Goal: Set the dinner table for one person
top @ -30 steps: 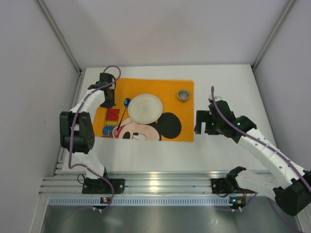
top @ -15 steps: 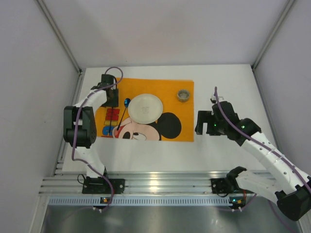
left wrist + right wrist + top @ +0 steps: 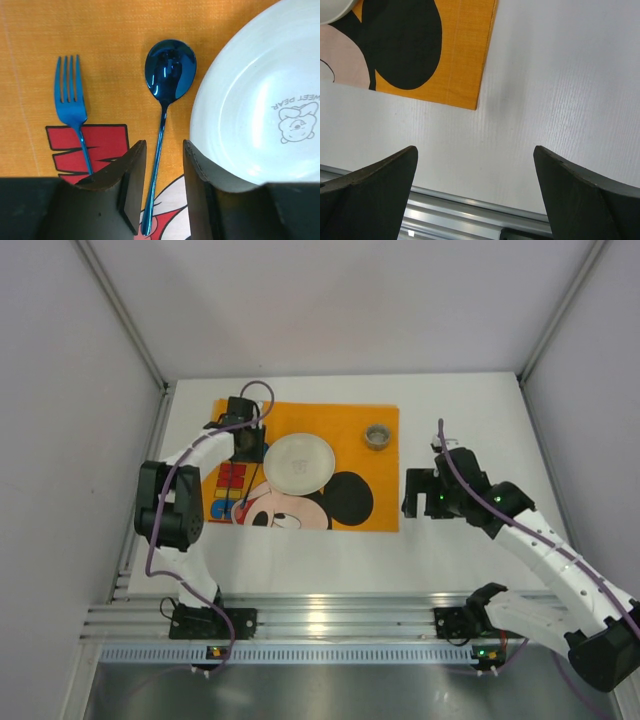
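an orange placemat printed with a cartoon mouse lies on the left and middle part of the counter. on it sits a round white plate, and a small grey cup stands near the mat's far right corner. a blue spoon lies just left of the plate, bowl pointing away from the arm bases. a blue fork lies left of the spoon, roughly parallel and apart from it, its handle crossing a red patch of the print. the plate's rim is close beside the spoon's bowl but not touching it. an aluminium rail runs along the near edge, carrying both arm bases.

the counter itself is plain white, flat and rectangular, faintly ribbed in the close view, filling the floor between grey walls. its right half is bare apart from the right arm above it.

the left arm reaches over the mat's far left part. the left jaws are parted, one on each side of the spoon's handle, the gap far wider than the handle, nothing gripped. the right one overlaps the plate's edge in that view. the right jaws are spread wide over bare counter just off the mat's right edge, holding nothing.

the overhead view hides the fork's head and the spoon's bowl under the left wrist. only the left wrist view shows them, and a small bear drawing with lettering on the plate. the right wrist view shows the mat's near right corner and a black mouse ear.
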Controlling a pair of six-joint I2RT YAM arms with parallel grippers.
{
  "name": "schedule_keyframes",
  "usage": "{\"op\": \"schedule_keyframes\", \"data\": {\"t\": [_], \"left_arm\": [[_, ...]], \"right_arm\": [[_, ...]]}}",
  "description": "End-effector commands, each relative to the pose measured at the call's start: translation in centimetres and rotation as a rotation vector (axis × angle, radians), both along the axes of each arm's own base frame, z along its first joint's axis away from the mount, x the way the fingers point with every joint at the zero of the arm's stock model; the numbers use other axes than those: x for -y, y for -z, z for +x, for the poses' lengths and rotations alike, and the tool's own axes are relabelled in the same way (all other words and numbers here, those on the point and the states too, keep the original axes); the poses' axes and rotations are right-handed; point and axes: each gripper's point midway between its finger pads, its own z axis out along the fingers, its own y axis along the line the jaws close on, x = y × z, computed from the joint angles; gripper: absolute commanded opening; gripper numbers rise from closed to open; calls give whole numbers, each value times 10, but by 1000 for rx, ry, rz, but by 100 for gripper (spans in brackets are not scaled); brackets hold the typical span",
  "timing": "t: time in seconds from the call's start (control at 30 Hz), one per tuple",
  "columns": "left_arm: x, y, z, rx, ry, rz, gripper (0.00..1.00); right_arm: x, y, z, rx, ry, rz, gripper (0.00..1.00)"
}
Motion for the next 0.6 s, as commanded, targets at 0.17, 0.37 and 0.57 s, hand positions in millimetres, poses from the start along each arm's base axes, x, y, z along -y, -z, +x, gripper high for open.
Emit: {"op": "schedule_keyframes", "data": {"t": [0.17, 0.37, 0.57], "left_arm": [[-2, 21, 11, -24, -27, 15, 38], [-2, 39, 6, -69, -25, 23, 31], [-5, 61, -1, -128, -33, 38, 9]], "right_arm": [[10, -3, 2, 21, 13, -10, 100], [16, -3, 3, 26, 20, -25, 100], [22, -5, 6, 28, 23, -38, 100]]}}
